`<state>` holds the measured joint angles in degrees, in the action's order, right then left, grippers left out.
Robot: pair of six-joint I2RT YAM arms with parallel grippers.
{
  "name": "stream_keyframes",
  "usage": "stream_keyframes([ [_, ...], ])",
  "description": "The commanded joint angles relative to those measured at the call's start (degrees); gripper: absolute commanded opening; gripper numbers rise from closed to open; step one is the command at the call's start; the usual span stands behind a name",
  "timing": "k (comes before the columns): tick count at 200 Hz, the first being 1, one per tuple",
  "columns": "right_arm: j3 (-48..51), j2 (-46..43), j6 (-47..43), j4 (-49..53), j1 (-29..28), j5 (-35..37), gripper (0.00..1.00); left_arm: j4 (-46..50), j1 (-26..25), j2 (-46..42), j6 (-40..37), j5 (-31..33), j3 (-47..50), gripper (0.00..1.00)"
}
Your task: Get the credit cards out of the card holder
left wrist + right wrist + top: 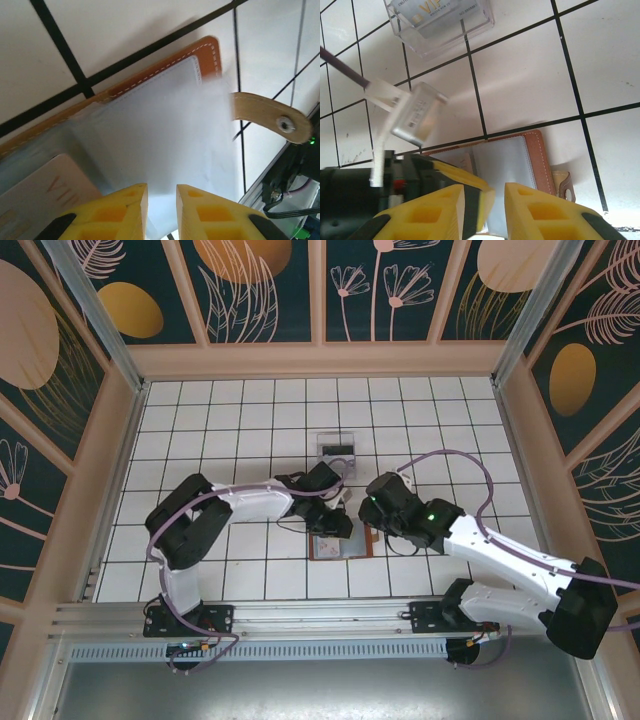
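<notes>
Brown leather, the card holder (345, 548) lies open and flat on the tiled table (240, 420) between both arms, its long axis running left to right and its strap tab (265, 116) at the right arm's end. A pale lettered card (50, 195) rests on its grey-blue lining. The left claw (161, 210) and right claw (498, 215) each show a slim gap over that lining; I cannot tell whether either pinches anything.

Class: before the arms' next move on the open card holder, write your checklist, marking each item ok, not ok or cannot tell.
1. Card holder lies open: ok.
2. Credit card visible at the holder: ok.
3. Left tool over the holder: ok.
4. Left tool gripping a card: cannot tell.
5. Right tool pinning the holder: cannot tell.
6. Acrylic stand apart from the holder: ok.
</notes>
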<state>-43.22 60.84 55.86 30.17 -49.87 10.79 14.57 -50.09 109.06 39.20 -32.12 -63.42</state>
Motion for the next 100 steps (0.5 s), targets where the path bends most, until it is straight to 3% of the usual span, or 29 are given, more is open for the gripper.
stream_keyframes([
  [1,0.86,-1.0,-0.66,-0.46,0.82,0.63,0.28,-0.53,-1.13,2.61,1.41,-0.05,-1.97,0.23],
  [39,0.77,-0.92,-1.67,-0.89,1.57,-0.29,0.28,-0.11,-1.12,3.75,1.63,2.56,-2.82,0.22],
  [100,1.02,1.01,-4.55,-5.14,3.02,-5.56,0.27,6.81,-1.07,4.21,-1.45,11.98,-2.84,0.22],
])
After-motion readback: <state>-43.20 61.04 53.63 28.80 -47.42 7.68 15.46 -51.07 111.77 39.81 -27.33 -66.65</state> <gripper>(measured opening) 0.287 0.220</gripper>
